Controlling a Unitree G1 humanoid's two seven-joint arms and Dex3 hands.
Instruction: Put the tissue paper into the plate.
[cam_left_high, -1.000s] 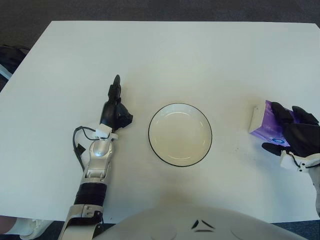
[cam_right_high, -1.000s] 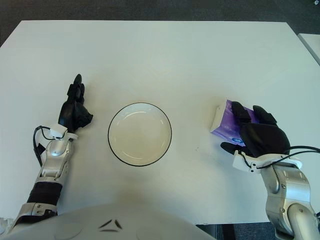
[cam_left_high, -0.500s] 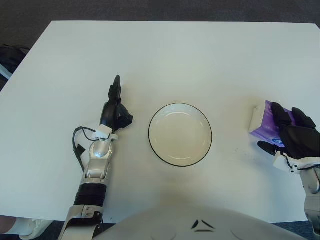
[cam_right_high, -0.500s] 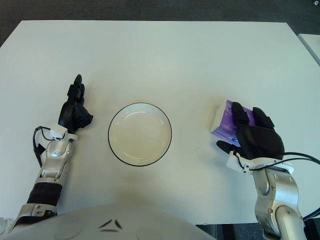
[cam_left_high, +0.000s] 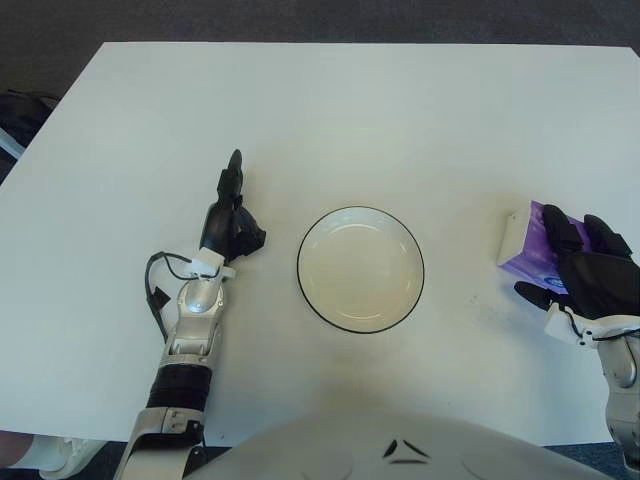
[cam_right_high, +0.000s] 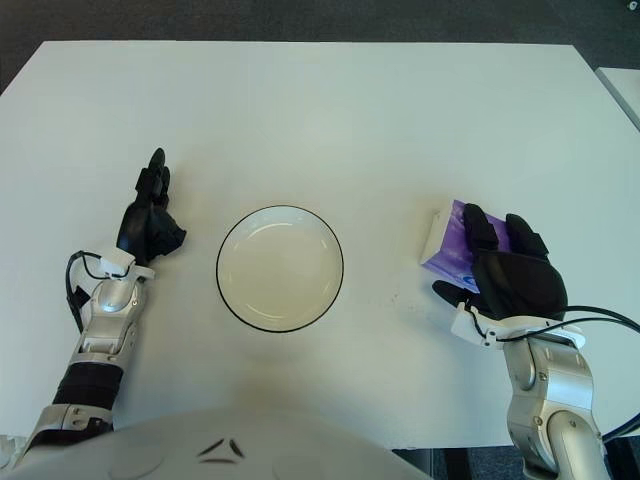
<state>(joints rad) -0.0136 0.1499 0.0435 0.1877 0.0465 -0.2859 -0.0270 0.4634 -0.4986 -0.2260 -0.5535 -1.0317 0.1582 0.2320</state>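
Nearest the camera, a curved pale grey part of the robot's own body fills the bottom edge. Beyond it lies a plain white tabletop (cam_right_high: 330, 110), matte and bare of markings, running to a straight far edge. Past that edge and at the left corner is dark grey carpet-like floor; a strip of another pale surface shows at the far right.

The right robot hand (cam_right_high: 505, 275) is at the right side of the tabletop, its black fingers (cam_right_high: 478, 232) curled over the top of the tissue paper (cam_right_high: 448, 243), a small purple pack with a white end facing the plate, and its thumb against the pack's near side. The pack sits on the tabletop, well apart from the plate and to its right. There is printing on the purple wrapper, but it is too small to read.

The plate (cam_right_high: 280, 268), white with a thin dark rim, stands near the middle of the tabletop and holds nothing.

The left robot hand (cam_right_high: 150, 222) shows left of the plate, holding nothing, its fingers stretched out together toward the far edge.
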